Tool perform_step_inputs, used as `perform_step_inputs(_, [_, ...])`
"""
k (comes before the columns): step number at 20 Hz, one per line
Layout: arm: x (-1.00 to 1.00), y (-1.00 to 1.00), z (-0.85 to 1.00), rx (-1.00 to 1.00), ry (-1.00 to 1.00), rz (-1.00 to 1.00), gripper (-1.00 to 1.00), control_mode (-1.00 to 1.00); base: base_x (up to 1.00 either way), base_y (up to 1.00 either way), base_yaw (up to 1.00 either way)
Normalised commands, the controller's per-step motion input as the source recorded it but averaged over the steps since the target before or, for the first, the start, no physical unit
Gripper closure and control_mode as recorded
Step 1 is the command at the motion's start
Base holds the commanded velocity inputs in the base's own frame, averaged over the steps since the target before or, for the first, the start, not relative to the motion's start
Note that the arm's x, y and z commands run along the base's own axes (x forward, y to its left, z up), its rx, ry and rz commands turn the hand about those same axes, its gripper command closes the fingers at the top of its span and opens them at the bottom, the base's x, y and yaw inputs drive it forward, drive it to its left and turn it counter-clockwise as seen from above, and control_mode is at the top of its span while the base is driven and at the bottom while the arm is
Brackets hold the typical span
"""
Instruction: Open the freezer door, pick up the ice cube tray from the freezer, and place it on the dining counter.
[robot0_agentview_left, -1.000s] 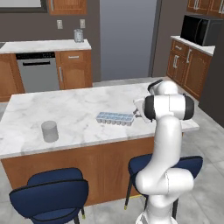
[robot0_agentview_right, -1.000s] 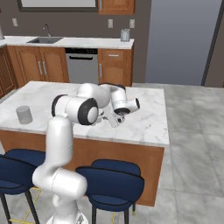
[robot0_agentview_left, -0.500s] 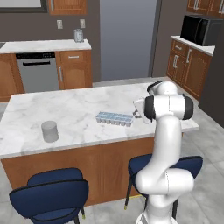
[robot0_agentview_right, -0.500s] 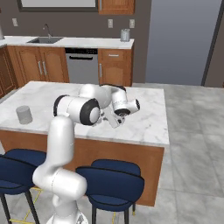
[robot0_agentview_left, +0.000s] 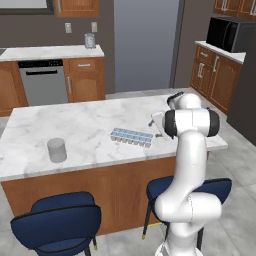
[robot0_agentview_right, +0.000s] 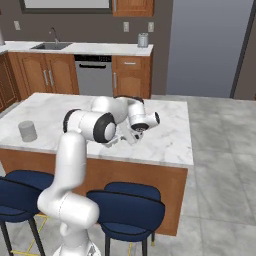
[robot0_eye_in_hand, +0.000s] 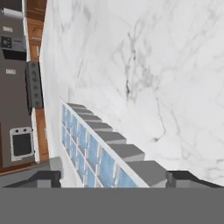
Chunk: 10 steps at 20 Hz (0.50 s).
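Observation:
The pale blue ice cube tray (robot0_agentview_left: 132, 137) lies flat on the white marble dining counter (robot0_agentview_left: 80, 125), near its front right part. My gripper (robot0_agentview_left: 156, 130) hangs low at the tray's right end. Seen from the hand, the tray (robot0_eye_in_hand: 94, 148) runs away from me along the counter (robot0_eye_in_hand: 153, 65), and its near end sits between my spread fingertips (robot0_eye_in_hand: 183, 177) without touching them. The gripper (robot0_eye_in_hand: 114, 178) is open and holds nothing. From the right base, the gripper (robot0_agentview_right: 131, 136) points down at the counter (robot0_agentview_right: 165, 135) and my arm hides the tray. The freezer and its door are out of view.
A translucent grey cup (robot0_agentview_left: 56, 150) stands at the counter's left end. Dark blue stools (robot0_agentview_left: 57, 222) stand along the near side of the island. Behind it are wooden cabinets with a dishwasher (robot0_agentview_left: 42, 82), a tall plain grey panel (robot0_agentview_left: 145, 45) and a microwave (robot0_agentview_left: 230, 34).
The jaws were shut on the tray's right end and have now spread wide, letting it go. The tray rests on the counter and the arm has barely moved.

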Motion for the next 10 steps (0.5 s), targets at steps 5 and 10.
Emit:
perform_step_inputs(5, [0.03, -0.17, 0.17, 0.0, 0.0, 0.0, -1.0, -1.0, 0.0, 0.0, 0.0])
perform_step_inputs(10, [0.0, -0.08, 0.38, -0.01, 0.0, 0.0, -1.0, -1.0, 0.0, 0.0, 0.0])
